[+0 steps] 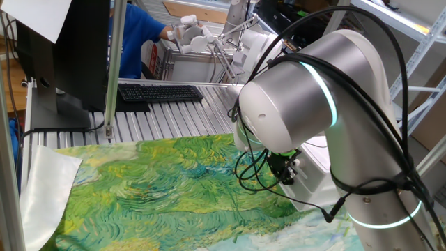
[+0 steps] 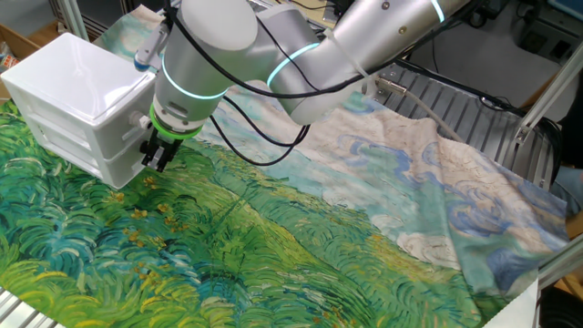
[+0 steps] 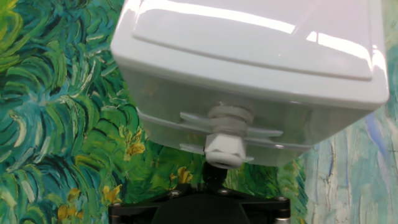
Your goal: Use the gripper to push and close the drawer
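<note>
The white box [image 2: 77, 82] stands on the painted cloth at the left in the other fixed view. The drawer [image 2: 124, 160] is the lower one on the face turned toward the arm, and its front looks about level with the box face. My gripper [image 2: 157, 155], black with a green ring above it, is shut and empty, its tips low against that face. In the hand view I look down on the box lid [image 3: 249, 43]. The drawer [image 3: 168, 138] and the pale knob [image 3: 222, 152] above it lie just ahead of my gripper [image 3: 214, 178]. In one fixed view the gripper [image 1: 286, 169] hangs under the arm and the drawer is partly hidden.
A green and blue painted cloth [image 2: 273, 246] covers the table. A keyboard [image 1: 160, 92] and a monitor [image 1: 63, 49] stand at the back on the slatted metal table [image 1: 174, 118]. Black cables [image 2: 264, 137] loop from the arm. A person in blue [image 1: 136, 35] stands behind.
</note>
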`<state>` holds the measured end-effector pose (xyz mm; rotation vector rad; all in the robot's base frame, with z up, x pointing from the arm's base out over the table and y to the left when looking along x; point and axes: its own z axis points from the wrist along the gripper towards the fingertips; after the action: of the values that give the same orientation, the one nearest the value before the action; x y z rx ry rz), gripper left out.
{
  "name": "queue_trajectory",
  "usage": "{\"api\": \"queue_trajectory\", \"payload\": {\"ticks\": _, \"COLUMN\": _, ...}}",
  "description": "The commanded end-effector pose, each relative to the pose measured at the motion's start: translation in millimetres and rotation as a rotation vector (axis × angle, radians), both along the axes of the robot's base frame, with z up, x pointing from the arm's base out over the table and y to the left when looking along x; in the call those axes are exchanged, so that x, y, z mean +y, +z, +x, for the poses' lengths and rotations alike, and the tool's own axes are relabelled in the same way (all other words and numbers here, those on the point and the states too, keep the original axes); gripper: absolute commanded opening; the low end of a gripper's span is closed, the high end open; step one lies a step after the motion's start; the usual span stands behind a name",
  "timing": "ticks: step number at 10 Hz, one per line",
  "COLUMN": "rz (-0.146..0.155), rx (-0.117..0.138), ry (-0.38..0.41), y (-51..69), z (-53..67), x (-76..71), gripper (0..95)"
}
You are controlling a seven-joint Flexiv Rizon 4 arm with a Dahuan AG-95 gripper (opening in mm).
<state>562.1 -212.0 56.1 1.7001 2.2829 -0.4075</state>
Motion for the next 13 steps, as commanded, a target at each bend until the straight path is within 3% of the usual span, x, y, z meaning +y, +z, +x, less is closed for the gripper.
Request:
{"api": "queue_trajectory", "payload": {"ticks": 1, "rz": 0.0, "rx": 0.002, "ry": 0.005, "y": 0.1, "z": -0.6, "x": 0.1, "gripper": 0.0}}
{"api": "queue_trajectory", "payload": {"ticks": 5, "rz": -0.039, "rx": 0.054, "ry": 0.093, "y": 0.6, "z": -0.3, "x": 0.0, "gripper": 0.0}}
{"api": "queue_trajectory", "payload": {"ticks": 6, "rz": -0.046, "rx": 0.052, "ry": 0.101, "y": 0.8, "z": 0.0, "x": 0.0, "gripper": 0.0}}
{"api": "queue_trajectory", "payload": {"ticks": 7, "rz": -0.032, "rx": 0.047, "ry": 0.091, "y": 1.0, "z": 0.2, "x": 0.1, "gripper": 0.0}}
{"api": "queue_trajectory", "payload": {"ticks": 9, "rz": 0.087, "rx": 0.022, "ry": 0.028, "y": 2.4, "z": 0.9, "x": 0.5, "gripper": 0.0}}
{"api": "queue_trajectory", "payload": {"ticks": 11, "rz": 0.132, "rx": 0.009, "ry": 0.0, "y": 3.2, "z": 0.8, "x": 1.2, "gripper": 0.0}}
{"api": "queue_trajectory", "payload": {"ticks": 13, "rz": 0.204, "rx": 0.001, "ry": -0.028, "y": 6.9, "z": 0.2, "x": 4.9, "gripper": 0.0}}
